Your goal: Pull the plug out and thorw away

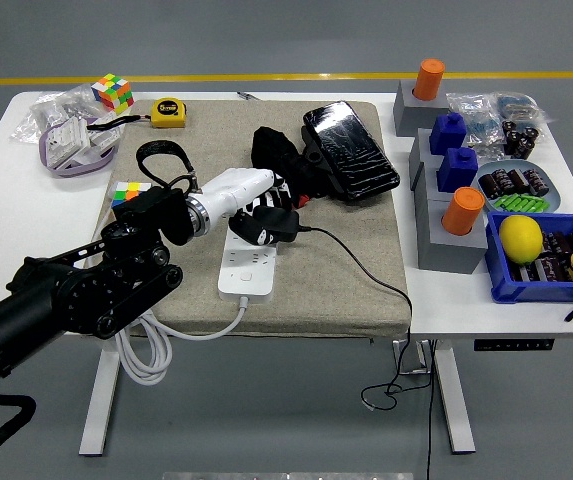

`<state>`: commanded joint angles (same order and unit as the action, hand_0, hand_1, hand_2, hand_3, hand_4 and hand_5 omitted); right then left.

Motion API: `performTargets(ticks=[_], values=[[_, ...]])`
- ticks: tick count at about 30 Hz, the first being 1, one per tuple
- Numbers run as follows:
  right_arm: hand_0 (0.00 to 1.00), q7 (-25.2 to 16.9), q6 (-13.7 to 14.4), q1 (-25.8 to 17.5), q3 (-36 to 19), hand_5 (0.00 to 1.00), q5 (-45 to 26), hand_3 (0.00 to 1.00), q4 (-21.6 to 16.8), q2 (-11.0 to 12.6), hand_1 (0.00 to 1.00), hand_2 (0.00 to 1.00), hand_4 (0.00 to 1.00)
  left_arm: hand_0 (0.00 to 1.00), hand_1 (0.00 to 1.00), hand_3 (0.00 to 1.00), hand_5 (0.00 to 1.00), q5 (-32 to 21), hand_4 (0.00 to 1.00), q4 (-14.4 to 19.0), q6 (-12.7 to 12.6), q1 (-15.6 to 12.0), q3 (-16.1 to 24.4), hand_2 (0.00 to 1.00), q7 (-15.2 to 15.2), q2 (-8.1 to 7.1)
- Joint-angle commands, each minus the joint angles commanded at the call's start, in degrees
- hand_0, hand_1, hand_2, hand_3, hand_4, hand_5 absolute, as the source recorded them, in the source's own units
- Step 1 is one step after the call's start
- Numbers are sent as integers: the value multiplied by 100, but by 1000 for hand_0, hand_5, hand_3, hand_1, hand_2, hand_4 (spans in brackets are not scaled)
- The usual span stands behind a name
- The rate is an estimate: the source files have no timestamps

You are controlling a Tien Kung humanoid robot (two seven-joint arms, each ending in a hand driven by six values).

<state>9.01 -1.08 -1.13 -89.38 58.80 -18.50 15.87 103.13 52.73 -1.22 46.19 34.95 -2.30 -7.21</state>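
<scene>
A black plug adapter [272, 224] with a black cable [366, 268] sits at the far end of the white power strip [246, 268] on the beige mat [266, 215]. My left hand [256, 215], white with black fingers, is shut on the plug and holds it just over the strip's top. Whether the plug's pins are still in the socket is hidden by the hand. The cable runs right across the mat and drops over the front edge. My right arm is out of view.
A black tray [350, 152] and a black bundle [276, 155] lie behind the plug. A tape measure [169, 112], cubes [113, 92] and bags are at the left; grey blocks [448, 235], a blue bin [546, 260] with a lemon [520, 238] at the right.
</scene>
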Motion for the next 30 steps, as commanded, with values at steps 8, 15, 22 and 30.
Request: performTargets(ticks=[8,15,22,30], values=[[573,2,-9,-2,-10,477,10,565,12,-6,660,670,960,367,453,562,2,18,793,454,-50,-57,54,441,13,20],[573,-7,-5,18,13,476,-3,564,8,-12,660,671,960,361,454,559,2,-532,804,472,-216,-154,-338,441,132,282],[574,-6,-3,26,33,476,-11,565,6,-5,660,671,961,634,626,604,2,-890,817,160,-314,-152,-736,568,160,561],[573,-4,-14,18,16,476,-6,565,15,-11,660,671,962,848,853,877,176,-774,998,55,-271,-92,-828,825,84,613]])
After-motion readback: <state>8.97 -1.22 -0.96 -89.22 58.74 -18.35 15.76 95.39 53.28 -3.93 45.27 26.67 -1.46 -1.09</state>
